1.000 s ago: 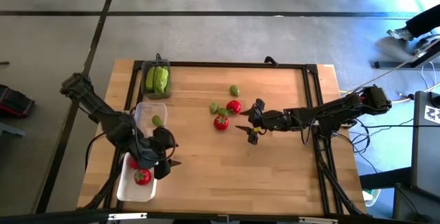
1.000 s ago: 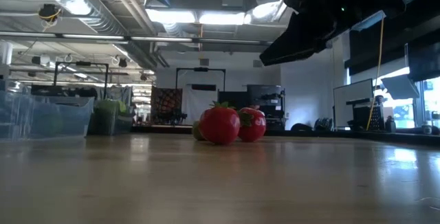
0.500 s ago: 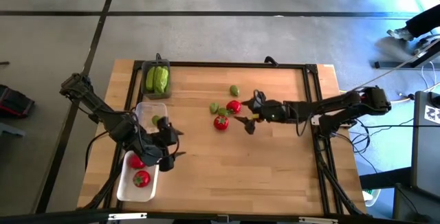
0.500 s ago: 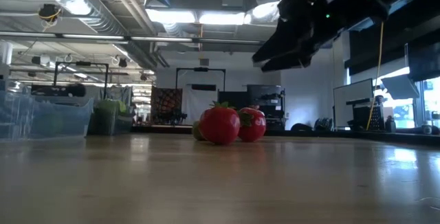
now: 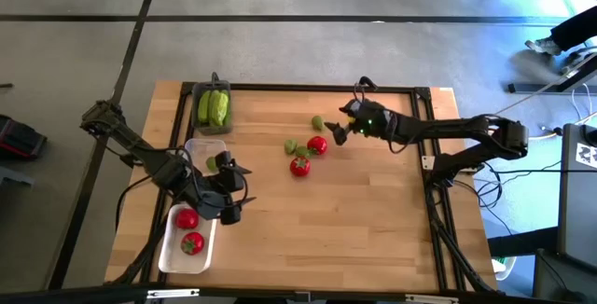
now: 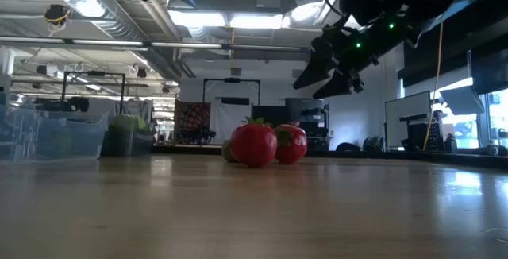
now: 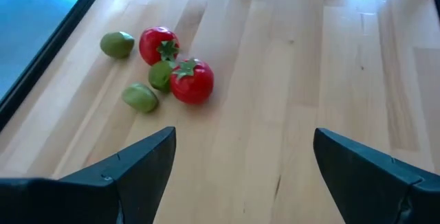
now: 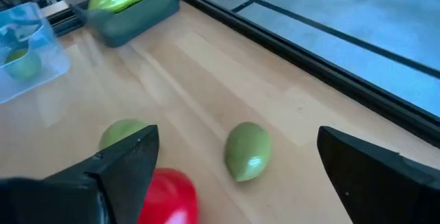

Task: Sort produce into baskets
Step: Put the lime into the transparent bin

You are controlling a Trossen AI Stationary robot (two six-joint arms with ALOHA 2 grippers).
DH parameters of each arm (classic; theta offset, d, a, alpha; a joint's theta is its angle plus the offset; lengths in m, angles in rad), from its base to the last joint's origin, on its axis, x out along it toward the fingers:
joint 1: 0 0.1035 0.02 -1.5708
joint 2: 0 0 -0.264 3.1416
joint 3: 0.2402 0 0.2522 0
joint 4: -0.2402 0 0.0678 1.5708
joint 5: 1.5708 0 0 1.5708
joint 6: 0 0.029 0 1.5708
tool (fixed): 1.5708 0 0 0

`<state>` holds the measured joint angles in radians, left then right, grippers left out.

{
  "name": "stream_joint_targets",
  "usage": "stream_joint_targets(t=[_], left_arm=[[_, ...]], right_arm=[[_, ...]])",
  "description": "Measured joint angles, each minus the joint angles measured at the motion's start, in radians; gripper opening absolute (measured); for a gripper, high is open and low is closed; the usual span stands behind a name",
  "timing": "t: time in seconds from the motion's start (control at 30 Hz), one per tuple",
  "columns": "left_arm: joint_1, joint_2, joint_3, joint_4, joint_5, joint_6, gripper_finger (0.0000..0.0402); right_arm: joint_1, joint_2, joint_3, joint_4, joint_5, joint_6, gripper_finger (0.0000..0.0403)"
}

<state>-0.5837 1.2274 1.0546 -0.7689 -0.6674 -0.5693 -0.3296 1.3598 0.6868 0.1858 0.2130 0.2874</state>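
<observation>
- Nearest me, the white basket (image 5: pixel 172 256) sits at the tabletop's (image 5: pixel 373 229) near left corner with two red tomatoes (image 5: pixel 192 241) in it. It looks like thin moulded plastic with rounded corners.
- Just beside it the left pincer (image 5: pixel 233 207) hangs over bare wood, its dark fingers spread wide and holding nothing.
- Behind that, the clear basket (image 5: pixel 196 148) holds one green fruit (image 5: pixel 214 164), and its walls are thin and see-through.
- Mid-table lies the unsorted cluster: two glossy loose tomatoes (image 7: pixel 191 81) with green leafy tops, touching a small green fruit (image 7: pixel 160 75), with another round green one (image 7: pixel 140 97) just beside them.
- These look like light hollow toys, hard and smooth, so I'd guess they roll and squirt out of a grip easily. Taking each across its widest middle from above seems safest.
- The right pincer (image 5: pixel 340 129) hovers above the far edge of the cluster, fingers parted and empty. It looks down on a lone green fruit (image 8: pixel 247 150), which is egg-shaped, faintly mottled and lying apart from the rest.
- Farthest back, the dark grey basket (image 5: pixel 213 90) holds bumpy light-green cucumbers (image 5: pixel 213 108). They are longer, so probably best gripped across the narrow waist.
</observation>
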Motion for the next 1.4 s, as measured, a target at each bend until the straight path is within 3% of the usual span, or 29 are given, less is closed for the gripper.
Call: stream_joint_targets(t=[0.27, 0.4, 0.83, 1.4], left_arm=[[0.011, 0.000, 0.000, -0.007, 0.000, 0.022, 0.0340], [0.010, 0.000, 0.000, -0.006, 0.001, 0.021, 0.0340], [0.010, 0.000, 0.000, -0.007, 0.001, 0.022, 0.0340], [0.008, 0.000, 0.000, 0.011, 0.002, 0.067, 0.0340]], right_arm=[[-0.088, 0.087, 0.019, 0.103, -0.071, 0.003, 0.0378], [-0.099, 0.179, 0.103, 0.033, -0.126, 0.016, 0.0378], [-0.098, 0.437, 0.366, -0.280, -0.109, 0.004, 0.0372], [-0.096, 0.526, 0.373, -0.286, -0.118, -0.051, 0.0222]])
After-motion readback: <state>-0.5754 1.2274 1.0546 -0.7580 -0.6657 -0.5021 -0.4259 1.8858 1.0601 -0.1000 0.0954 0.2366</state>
